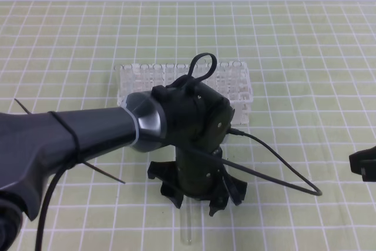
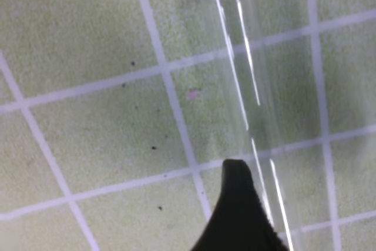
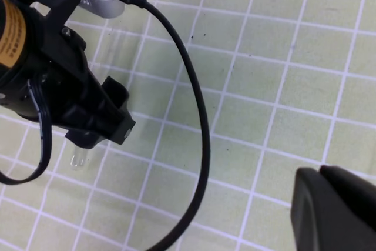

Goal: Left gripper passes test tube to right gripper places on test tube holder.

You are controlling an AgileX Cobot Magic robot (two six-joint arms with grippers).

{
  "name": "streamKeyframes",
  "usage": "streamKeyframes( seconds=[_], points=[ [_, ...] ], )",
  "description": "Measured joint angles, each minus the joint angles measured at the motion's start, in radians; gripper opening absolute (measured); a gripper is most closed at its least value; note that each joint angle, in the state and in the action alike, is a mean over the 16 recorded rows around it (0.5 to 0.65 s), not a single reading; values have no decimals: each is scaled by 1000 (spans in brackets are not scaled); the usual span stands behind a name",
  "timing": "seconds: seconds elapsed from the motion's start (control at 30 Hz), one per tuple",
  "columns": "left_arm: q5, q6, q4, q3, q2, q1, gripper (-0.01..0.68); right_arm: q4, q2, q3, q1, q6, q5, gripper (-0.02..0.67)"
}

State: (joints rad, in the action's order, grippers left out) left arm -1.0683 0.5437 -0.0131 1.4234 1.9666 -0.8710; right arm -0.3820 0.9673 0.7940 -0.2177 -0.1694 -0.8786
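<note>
Exterior high view: desk [image 1: 305, 39] covered in a matte green mat with a white grid. Left pincer [image 1: 197, 201] points down over the test tube [image 1: 188, 227], its claws spread wide either side, nothing gripped. Clear plastic lattice test tube holder [image 1: 238, 89] stands behind it. Right pincer [image 1: 365, 166] sits at the right edge, clenched, empty. Left wrist view alone shows one black fingertip [image 2: 238, 210] just beside the clear, glossy glass; contact unclear.
</note>
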Motion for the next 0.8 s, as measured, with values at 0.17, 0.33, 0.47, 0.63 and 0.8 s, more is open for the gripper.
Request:
streamKeyframes(
  seconds=[0.17, 0.33, 0.47, 0.63, 0.8],
  points=[
    [-11, -1, -10, -1, -1, 0, 437, -7, 0, 0, 0, -5, -1, -16],
    [-19, -1, -20, 0, 0, 0, 437, -9, 0, 0, 0, -6, -3, -16],
    [-24, -1, -26, 0, 6, 1, 437, -11, 0, 0, 0, -7, -5, -16],
    [-29, -1, -29, 1, 20, 4, 436, -14, 0, 0, 0, -9, -6, -16],
    [-32, -1, -30, 2, 35, 7, 433, -20, -1, 0, 0, -16, -8, -16]
  ],
)
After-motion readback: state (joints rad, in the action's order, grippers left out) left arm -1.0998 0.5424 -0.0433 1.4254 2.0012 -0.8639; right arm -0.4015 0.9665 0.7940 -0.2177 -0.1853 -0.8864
